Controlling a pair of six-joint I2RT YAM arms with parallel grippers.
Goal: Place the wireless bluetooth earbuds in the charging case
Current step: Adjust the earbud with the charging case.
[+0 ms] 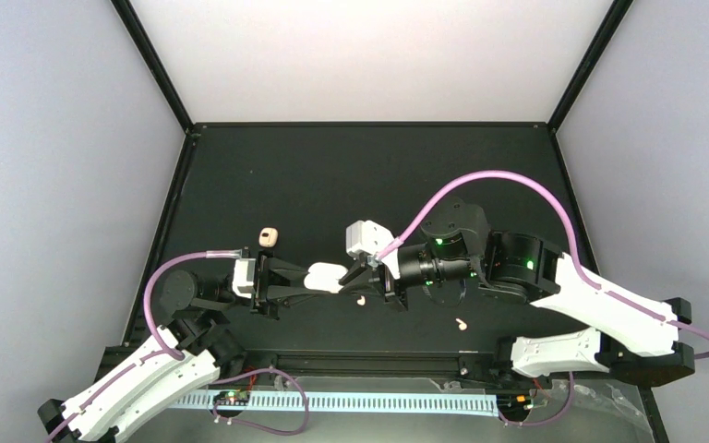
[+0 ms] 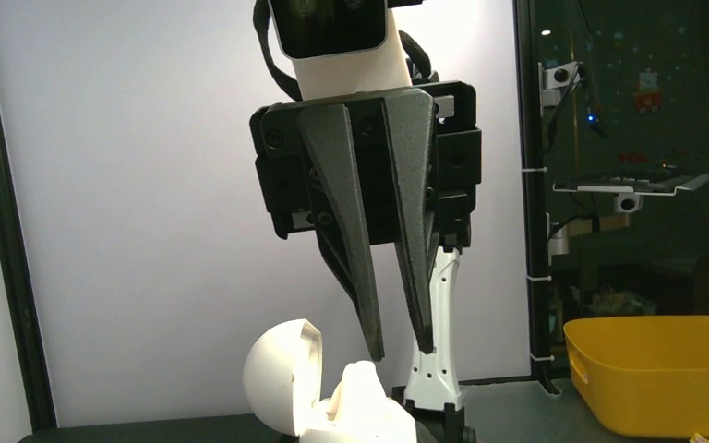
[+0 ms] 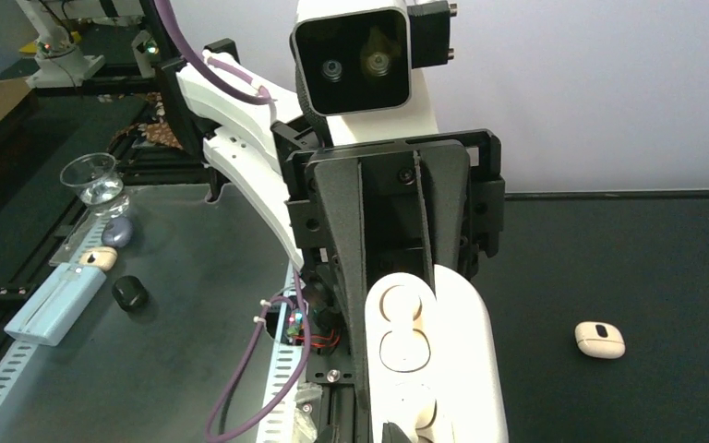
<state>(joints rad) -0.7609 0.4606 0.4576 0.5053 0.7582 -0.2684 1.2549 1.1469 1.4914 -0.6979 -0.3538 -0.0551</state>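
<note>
Black desk [image 1: 286, 185]. Left gripper [image 1: 312, 279] clamps the open charging case [image 1: 330, 277]; right gripper [image 2: 399, 351] just above it, jaws narrowly apart, empty.

You're stretching the left arm [image 1: 138, 378] rightward and the right arm [image 1: 600, 305] leftward, wrists level, fingertips nearly meeting. Your left gripper [image 1: 306, 280] is clamping the charging case [image 1: 325, 277]. Your right gripper [image 2: 399, 355] is showing fingers close together, slim gap at tips.
</note>
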